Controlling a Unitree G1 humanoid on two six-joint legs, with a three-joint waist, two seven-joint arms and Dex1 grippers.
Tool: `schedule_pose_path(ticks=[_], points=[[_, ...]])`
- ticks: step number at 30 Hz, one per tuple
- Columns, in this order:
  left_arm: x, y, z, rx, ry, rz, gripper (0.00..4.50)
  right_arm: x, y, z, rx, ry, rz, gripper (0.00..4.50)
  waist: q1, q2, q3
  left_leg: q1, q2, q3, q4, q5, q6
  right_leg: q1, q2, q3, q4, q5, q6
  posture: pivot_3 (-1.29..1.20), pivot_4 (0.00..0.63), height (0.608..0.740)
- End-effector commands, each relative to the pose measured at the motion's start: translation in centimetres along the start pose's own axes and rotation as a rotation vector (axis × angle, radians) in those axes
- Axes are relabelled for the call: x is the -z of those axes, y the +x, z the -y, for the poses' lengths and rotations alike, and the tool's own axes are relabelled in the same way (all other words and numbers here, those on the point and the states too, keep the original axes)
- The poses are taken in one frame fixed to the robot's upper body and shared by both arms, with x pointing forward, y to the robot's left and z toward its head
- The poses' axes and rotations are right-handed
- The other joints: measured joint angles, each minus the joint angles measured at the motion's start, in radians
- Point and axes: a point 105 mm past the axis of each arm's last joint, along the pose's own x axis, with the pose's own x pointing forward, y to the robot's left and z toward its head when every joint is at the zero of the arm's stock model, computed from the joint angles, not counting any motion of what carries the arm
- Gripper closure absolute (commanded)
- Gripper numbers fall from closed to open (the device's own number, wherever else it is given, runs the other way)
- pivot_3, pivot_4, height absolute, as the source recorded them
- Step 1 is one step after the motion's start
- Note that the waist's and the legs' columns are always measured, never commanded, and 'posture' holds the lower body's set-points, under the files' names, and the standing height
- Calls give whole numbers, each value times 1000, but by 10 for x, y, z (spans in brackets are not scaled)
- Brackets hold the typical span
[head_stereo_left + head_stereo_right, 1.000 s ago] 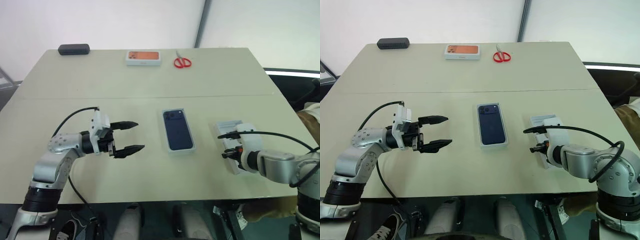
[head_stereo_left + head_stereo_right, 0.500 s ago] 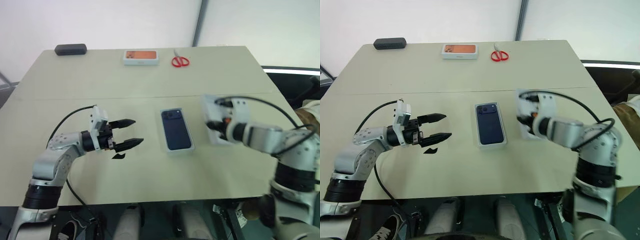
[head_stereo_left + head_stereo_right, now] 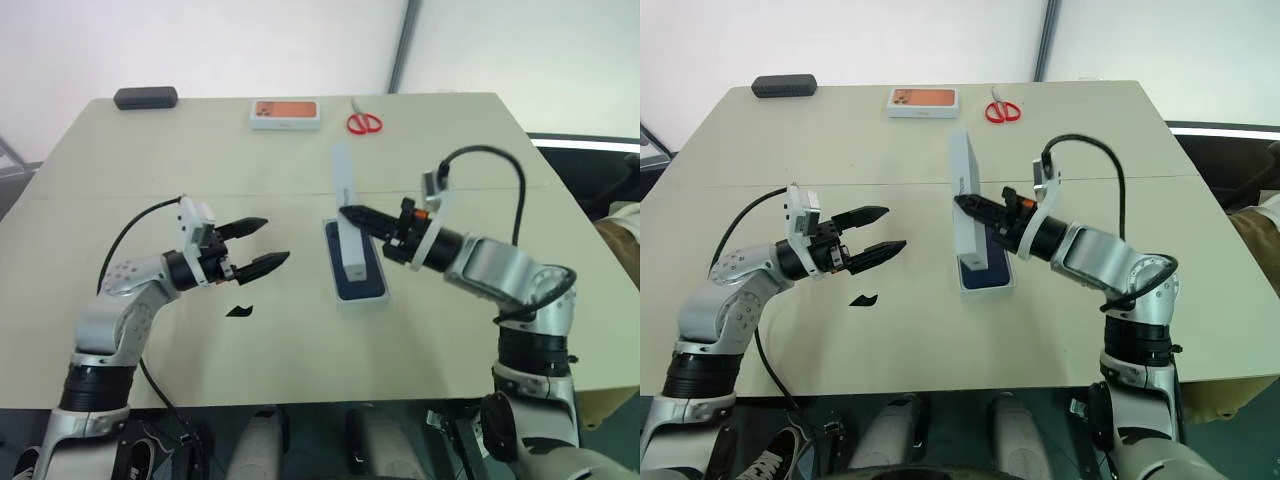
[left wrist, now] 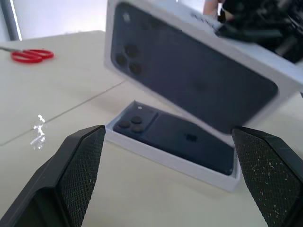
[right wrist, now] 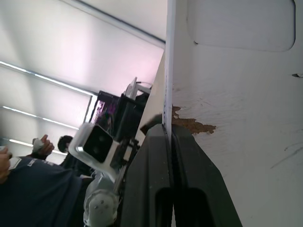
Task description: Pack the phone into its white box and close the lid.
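Observation:
The dark navy phone (image 3: 370,282) lies flat in the shallow white box (image 3: 362,302) at mid-table. Above it the white lid (image 3: 343,205) hangs in the air, tipped up on its edge. My right gripper (image 3: 350,213) is shut on one wall of the lid, and the right wrist view shows the fingers (image 5: 165,156) pinching that wall beside the lid's whitish inside (image 5: 236,94). My left gripper (image 3: 272,241) stands open to the left of the box, holding nothing. In the left wrist view the lid (image 4: 189,80) tilts over the phone (image 4: 180,142).
At the table's far edge lie a white box with an orange top (image 3: 285,113), red scissors (image 3: 365,123) and a black case (image 3: 145,97). A small dark spot (image 3: 238,311) sits on the table below my left gripper.
My right gripper has lifted the lid off the table right of the phone, carried it left over the box and turned it on edge. The left gripper has barely moved.

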Motion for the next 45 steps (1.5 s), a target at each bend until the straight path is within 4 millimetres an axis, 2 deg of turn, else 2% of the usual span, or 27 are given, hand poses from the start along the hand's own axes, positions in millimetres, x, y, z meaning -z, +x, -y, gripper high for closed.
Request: schedule_pose_path(ticks=[1, 5, 7, 9, 15, 16, 24, 31, 33, 35, 38, 41, 43, 45], points=[[-16, 3, -5, -34, 60, 56, 0, 4, 0, -13, -98, 9, -13, 4426, 0, 0, 0, 0, 0, 0, 0, 0, 0, 0, 0, 0, 0, 0, 0, 0, 150, 740], [-19, 3, -2, -22, 40, 76, 0, 9, 8, -15, -146, 57, -13, 4426, -5, 0, 0, 0, 0, 0, 0, 0, 0, 0, 0, 0, 0, 0, 0, 0, 150, 740], [-18, -1, 0, -6, 10, 77, 538, 13, 12, -19, -179, 78, -17, 4500, -8, 0, 0, 0, 1, 0, 0, 0, 0, 0, 1, 0, 0, 0, 0, 0, 150, 740], [-18, -4, -1, -8, 9, 75, 1296, 18, 16, -18, -190, 98, -21, 4500, -15, 0, 0, 0, 1, 0, 0, 0, 0, 0, 1, 0, 0, 0, 0, 0, 150, 740], [-12, -1, 3, -25, 18, 61, 4305, 38, 20, -2, -157, 107, -69, 4500, -20, 0, 0, 0, 1, 0, 0, 0, 0, 0, 1, 0, 0, 0, 0, 0, 150, 740], [-9, 1, 6, -22, 5, 61, 4419, 40, 20, 1, -148, 95, -79, 4500, -21, 0, 0, 0, 1, 0, 0, 0, 0, 0, 1, 0, 0, 0, 0, 0, 150, 740], [22, 19, 35, 13, -67, 26, 4419, 48, 37, 22, -112, 87, -73, 4500, -22, 0, 0, 0, 1, 0, 0, 0, 0, 0, 1, 1, 0, 0, 0, 0, 150, 740], [32, 31, 41, 17, -82, 20, 4419, 40, 37, 38, -79, 90, -43, 4500, -19, 0, 0, 0, 0, 0, 0, 0, 0, 0, 1, 1, 0, 0, 0, 0, 150, 740], [33, 35, 41, 19, -82, 21, 4500, 37, 36, 42, -60, 69, -41, 3876, -19, 0, 0, 0, 0, 0, 0, 0, 0, 0, 1, 1, 0, 0, 0, 0, 150, 740], [34, 38, 41, 20, -85, 22, 4500, 33, 35, 47, -38, 54, -26, 3050, -19, 0, 0, 0, 0, 0, 0, 0, 0, 0, 1, 1, 0, 0, 0, 0, 150, 740], [39, 45, 42, 20, -98, 24, 4500, 16, 34, 49, -5, -1, 28, 1533, -20, 0, 0, 0, 0, 0, 0, 0, 0, 0, 1, 1, 0, 0, 0, 0, 150, 740], [42, 57, 46, 28, -95, 29, 4500, -1, 30, 45, 39, -133, 65, 23, -20, 0, 0, 0, 0, 0, 0, 0, 0, 0, 1, 1, 0, 0, 0, 0, 150, 740], [40, 69, 54, 40, -111, 54, 4500, -20, 21, 42, 128, -357, 76, 23, -17, 1, 0, 0, 0, 0, 0, 0, 0, 0, 0, 1, 0, 0, 0, 0, 150, 740], [40, 75, 59, 47, -122, 68, 4500, -36, 13, 43, 203, -510, 99, 23, -12, 1, 0, 0, -2, 0, 1, 0, 0, 0, -1, 0, 0, 0, 0, 0, 150, 740]])
